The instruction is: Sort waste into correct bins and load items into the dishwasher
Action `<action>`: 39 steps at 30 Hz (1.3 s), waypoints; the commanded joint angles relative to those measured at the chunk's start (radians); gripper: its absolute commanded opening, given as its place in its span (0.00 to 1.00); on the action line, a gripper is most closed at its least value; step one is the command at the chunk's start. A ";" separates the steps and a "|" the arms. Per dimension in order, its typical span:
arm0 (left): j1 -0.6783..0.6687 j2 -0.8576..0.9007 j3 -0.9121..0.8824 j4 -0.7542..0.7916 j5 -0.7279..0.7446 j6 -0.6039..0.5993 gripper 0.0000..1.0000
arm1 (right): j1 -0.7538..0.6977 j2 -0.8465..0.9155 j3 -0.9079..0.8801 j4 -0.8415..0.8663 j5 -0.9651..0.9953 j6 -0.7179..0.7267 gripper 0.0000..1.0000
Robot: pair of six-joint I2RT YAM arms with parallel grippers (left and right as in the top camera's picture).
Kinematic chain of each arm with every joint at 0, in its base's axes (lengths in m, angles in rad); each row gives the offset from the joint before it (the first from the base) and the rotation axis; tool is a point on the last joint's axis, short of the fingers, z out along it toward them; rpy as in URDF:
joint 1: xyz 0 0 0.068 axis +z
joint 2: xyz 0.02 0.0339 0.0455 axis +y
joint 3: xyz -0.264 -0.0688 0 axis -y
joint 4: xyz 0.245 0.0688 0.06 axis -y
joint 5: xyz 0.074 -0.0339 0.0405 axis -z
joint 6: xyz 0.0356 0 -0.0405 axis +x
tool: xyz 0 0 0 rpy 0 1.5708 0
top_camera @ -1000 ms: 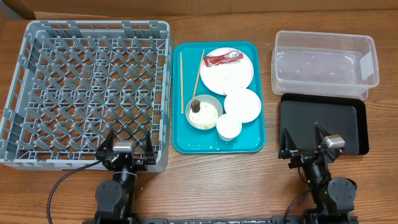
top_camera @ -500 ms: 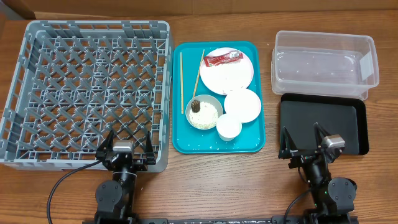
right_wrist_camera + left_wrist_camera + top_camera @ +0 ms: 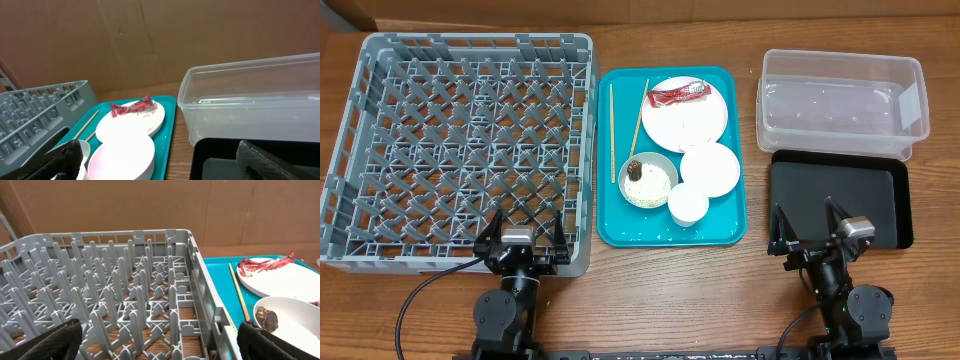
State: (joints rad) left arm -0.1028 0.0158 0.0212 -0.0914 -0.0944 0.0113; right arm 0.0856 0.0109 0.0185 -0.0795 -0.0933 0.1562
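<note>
**Both arms idle at the lower edge of the overhead frame; nothing is picked up yet.**

The left fingers [image 3: 45, 342] and right fingers [image 3: 270, 162] are spread wide and empty. All the work lies on the teal tray [image 3: 610, 225] at centre. A red wrapper [image 3: 678, 94] sits on the large plate [image 3: 685, 120] at top, with chopsticks [image 3: 612, 130] along the left. The bowl [image 3: 648, 181], holding rice and a brown lump [image 3: 634, 170], is below, beside the small plate [image 3: 710, 168] and cup [image 3: 688, 204]. The rack [image 3: 360, 150] fills the left. The clear tub [image 3: 840, 110] is at upper right, with the black tray [image 3: 835, 200] beneath it.

Likely hazards:
- Pinching the flat wrapper may drag the plate.
- Tilting the bowl early would scatter rice.
- The thin chopsticks may drop through the rack's lattice.

Only the overhead view gives the whole layout. The left wrist view shows the rack's pegs side-on, and the right wrist view shows the tub's deep wall.
</note>
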 commanded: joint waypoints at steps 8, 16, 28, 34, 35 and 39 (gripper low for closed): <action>0.007 -0.009 -0.006 0.006 -0.017 0.019 1.00 | 0.005 -0.008 -0.011 0.005 0.007 -0.004 1.00; 0.007 -0.009 -0.006 0.005 -0.009 0.018 1.00 | 0.005 -0.008 -0.011 0.005 0.003 0.006 1.00; 0.007 -0.009 0.018 -0.022 -0.009 -0.097 1.00 | 0.005 0.020 0.032 -0.060 0.003 0.194 1.00; 0.007 0.023 0.149 -0.119 -0.009 -0.101 1.00 | 0.005 0.136 0.165 -0.116 0.003 0.197 1.00; 0.007 0.043 0.180 -0.144 -0.009 -0.101 1.00 | 0.005 0.166 0.193 -0.126 0.003 0.197 1.00; 0.007 0.171 0.317 -0.228 -0.008 -0.101 1.00 | 0.005 0.324 0.329 -0.191 0.002 0.196 1.00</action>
State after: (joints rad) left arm -0.1028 0.1051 0.2260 -0.2924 -0.0982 -0.0753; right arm 0.0860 0.2493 0.2466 -0.2512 -0.0963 0.3408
